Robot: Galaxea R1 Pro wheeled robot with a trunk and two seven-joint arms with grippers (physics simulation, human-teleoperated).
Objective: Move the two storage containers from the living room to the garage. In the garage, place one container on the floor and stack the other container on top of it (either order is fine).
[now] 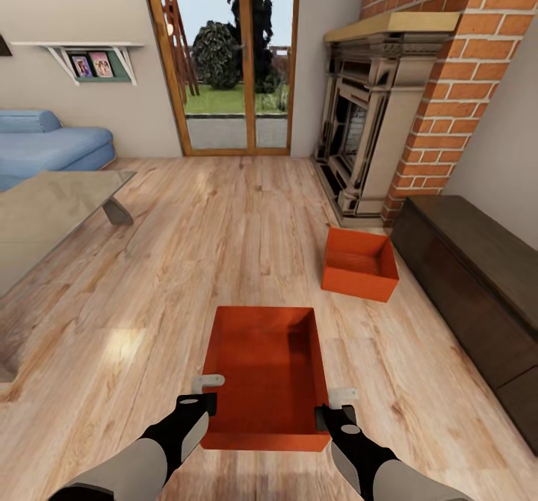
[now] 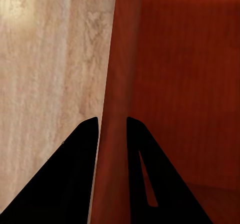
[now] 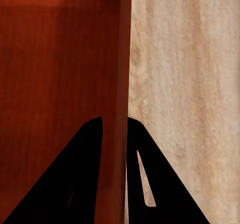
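Orange-red bin point(image 1: 265, 366) above the wood plank floor point(image 1: 187, 262), held between both arms: left gripper point(image 2: 112, 121) clamped on its left wall, right gripper point(image 3: 115, 120) clamped on its right wall. Second bin point(image 1: 360, 263) sits beyond the right gripper, near the brick fireplace point(image 1: 418, 98). No writing legible.

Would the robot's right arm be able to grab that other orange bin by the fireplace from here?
Probably not: the right end effector grips the near bin, and the far bin sits well beyond.
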